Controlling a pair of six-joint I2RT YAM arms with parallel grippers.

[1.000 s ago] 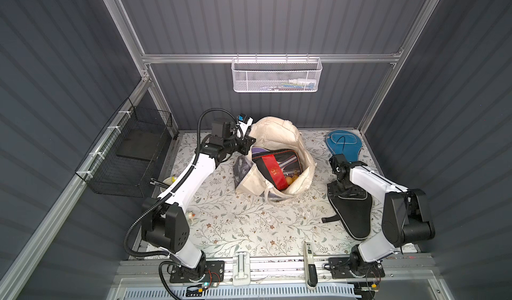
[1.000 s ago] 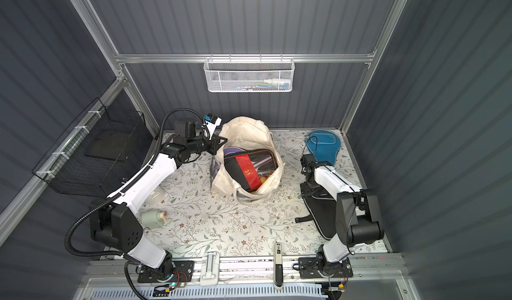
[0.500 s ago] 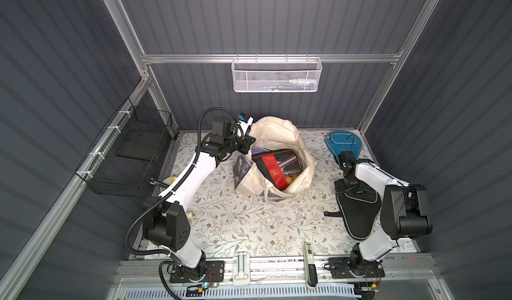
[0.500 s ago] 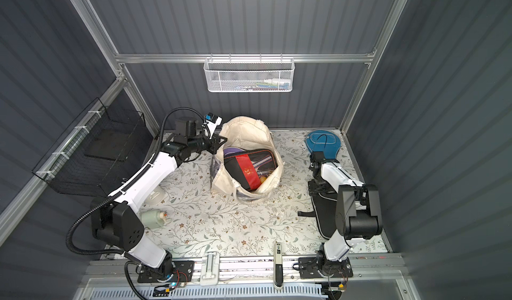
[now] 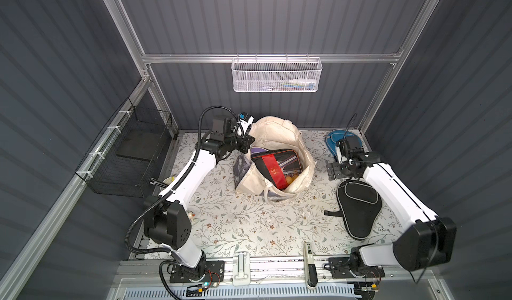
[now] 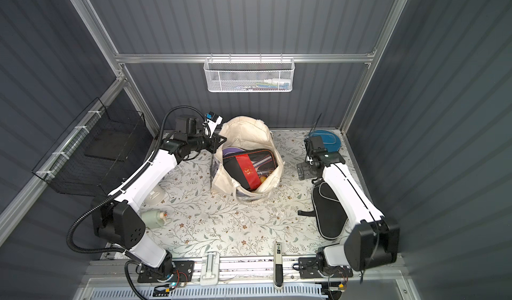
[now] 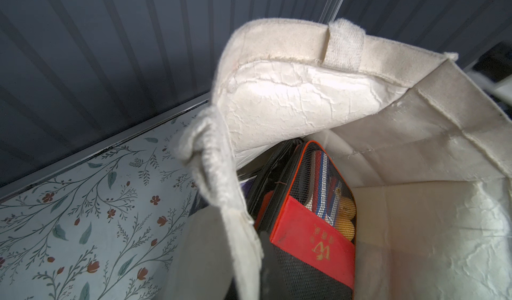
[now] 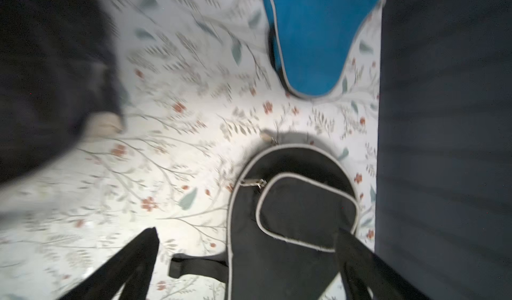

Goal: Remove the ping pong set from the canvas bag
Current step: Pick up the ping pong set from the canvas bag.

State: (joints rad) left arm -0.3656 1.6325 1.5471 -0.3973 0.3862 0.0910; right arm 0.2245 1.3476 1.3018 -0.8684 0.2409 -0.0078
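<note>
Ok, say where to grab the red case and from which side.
Grip the red-and-black case by its exposed upper edge, from above through the canvas bag's open mouth, likely with the right gripper: it leans, lower end tucked in.

We see left arm and right arm in glossy white shells with blocky black joints, a ribbed black hose at seven o'clock, matte black wedge fingers on the right gripper.
</note>
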